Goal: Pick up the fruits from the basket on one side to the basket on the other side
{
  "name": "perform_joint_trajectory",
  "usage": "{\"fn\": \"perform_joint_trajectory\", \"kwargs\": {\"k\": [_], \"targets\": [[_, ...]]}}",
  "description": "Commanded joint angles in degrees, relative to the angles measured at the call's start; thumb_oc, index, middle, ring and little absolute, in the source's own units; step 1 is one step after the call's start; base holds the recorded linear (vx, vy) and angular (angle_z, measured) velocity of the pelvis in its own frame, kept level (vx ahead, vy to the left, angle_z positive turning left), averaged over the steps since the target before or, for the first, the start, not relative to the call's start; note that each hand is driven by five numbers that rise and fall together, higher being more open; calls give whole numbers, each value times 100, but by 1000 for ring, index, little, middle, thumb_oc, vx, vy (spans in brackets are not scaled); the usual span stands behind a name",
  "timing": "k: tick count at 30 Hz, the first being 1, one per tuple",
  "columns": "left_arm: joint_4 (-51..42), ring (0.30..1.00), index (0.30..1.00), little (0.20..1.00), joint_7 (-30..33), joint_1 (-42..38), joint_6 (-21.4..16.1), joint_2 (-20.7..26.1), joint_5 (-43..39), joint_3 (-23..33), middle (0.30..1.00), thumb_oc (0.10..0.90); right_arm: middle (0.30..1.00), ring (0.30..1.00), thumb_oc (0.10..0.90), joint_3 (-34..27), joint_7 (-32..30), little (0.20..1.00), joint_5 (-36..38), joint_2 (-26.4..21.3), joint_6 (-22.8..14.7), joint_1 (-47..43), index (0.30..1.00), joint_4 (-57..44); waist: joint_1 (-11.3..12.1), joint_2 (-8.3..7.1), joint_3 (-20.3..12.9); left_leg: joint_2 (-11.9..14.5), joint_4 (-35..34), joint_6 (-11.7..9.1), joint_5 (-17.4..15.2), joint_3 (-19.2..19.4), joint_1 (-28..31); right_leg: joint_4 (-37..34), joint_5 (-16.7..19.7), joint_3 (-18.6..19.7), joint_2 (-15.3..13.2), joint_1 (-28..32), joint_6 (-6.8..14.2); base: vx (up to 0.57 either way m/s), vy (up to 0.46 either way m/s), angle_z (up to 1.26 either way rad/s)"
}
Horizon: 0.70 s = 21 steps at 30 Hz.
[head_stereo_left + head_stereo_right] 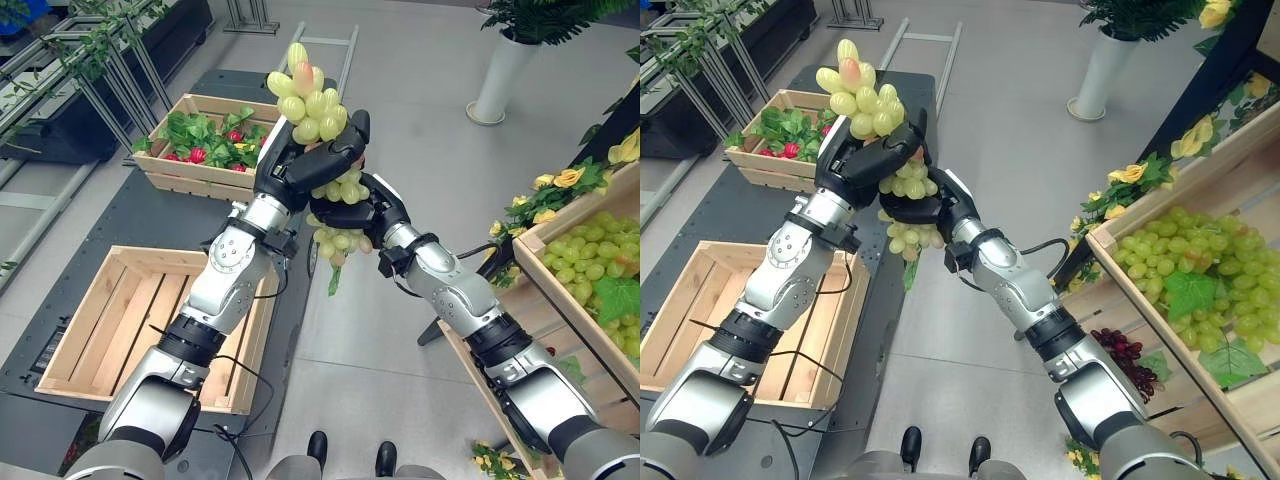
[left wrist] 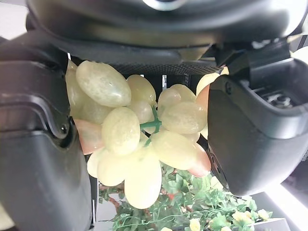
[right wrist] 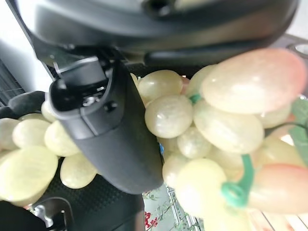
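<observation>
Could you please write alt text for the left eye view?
Both hands, left hand and right hand, clasp a bunch of green grapes in mid-air. An empty wooden crate sits lower left, a crate of grapes at right.

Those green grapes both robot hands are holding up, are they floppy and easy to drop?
Probably floppy: the green grape bunch sticks out above the left robot hand and dangles below the right robot hand. The smooth, glossy grapes may slip; both hands curl round them.

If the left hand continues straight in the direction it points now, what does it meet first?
Probably the crate of leafy plants beyond the left hand, though depth is unclear. It already grips the green grape bunch.
</observation>
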Motion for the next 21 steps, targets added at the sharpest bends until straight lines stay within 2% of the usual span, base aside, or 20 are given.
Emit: {"fn": "perform_joint_trajectory", "kwargs": {"k": [1,2,10,21], "targets": [[1379,608,608,608,483,-593,-810,-148,83,416,608,605,300,300,400,-572,177,300,-207,168,-1045,93,300,-385,-90,63,-1384,-309,-57,9,-226,24,-133,8,129,135,43,-168,-218,2,17,-8],[1535,900,900,900,474,-549,-796,-132,103,451,900,800,300,300,400,-613,231,300,-250,131,-1054,177,300,-426,-122,66,-1372,-303,-57,11,-232,55,-123,8,129,158,44,-164,-213,2,15,-17],[2182,900,900,900,669,-80,-924,-113,100,792,900,800,300,300,400,-904,620,300,-614,-309,-1199,756,300,-561,-318,73,-1297,-262,-57,18,-299,235,-18,8,136,333,61,-126,-187,14,18,-10],[2636,900,900,900,849,444,-1111,-112,49,1238,900,800,300,300,400,-1288,918,300,-606,-723,-1218,1237,300,-513,-507,13,-1191,-235,-57,36,-364,441,107,8,141,535,97,-61,-186,16,17,-12]]}}
